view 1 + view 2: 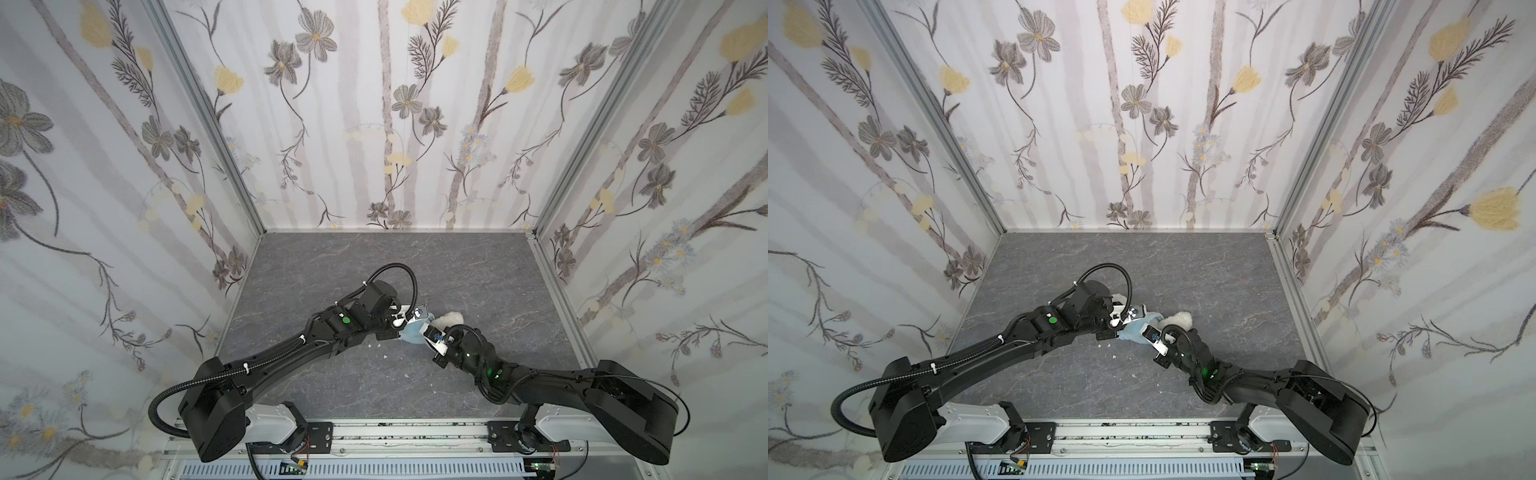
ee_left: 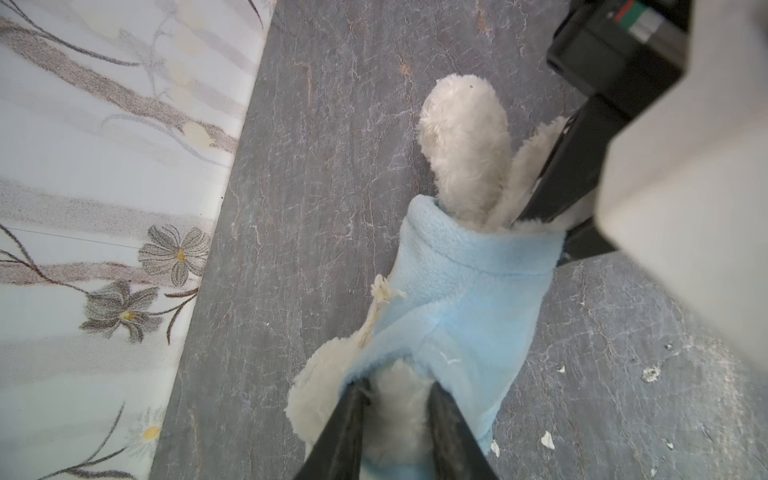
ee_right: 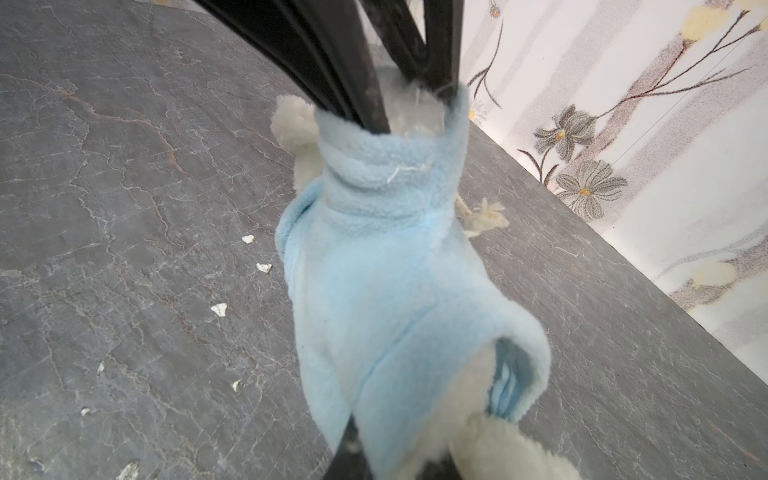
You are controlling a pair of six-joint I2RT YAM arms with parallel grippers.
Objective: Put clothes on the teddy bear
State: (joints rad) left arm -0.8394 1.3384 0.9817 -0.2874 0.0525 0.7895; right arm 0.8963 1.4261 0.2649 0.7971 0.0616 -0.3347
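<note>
The teddy bear [image 1: 451,318] [image 1: 1181,319], white and fluffy, is held up off the table between both grippers with the light-blue hoodie [image 1: 411,336] [image 1: 1133,333] pulled round its body. In the left wrist view two plush limbs [image 2: 461,141] stick out of the hoodie [image 2: 465,299] at its far opening. My left gripper [image 2: 399,399] [image 1: 409,325] has its fingers inside the near opening, pressed against white fur on both sides. In the right wrist view the hoodie [image 3: 386,282] drapes over my right gripper [image 3: 395,457] [image 1: 424,332], which is shut on its hem beside a plush limb [image 3: 503,449]. The bear's face is hidden.
Small white scraps [image 1: 385,356] [image 3: 219,308] [image 2: 547,439] dot the grey marbled table [image 1: 478,270]. A frayed cream drawstring [image 2: 384,291] [image 3: 486,218] hangs from the hoodie. Floral-papered walls [image 1: 124,208] close in three sides; a metal rail [image 1: 395,436] runs along the front.
</note>
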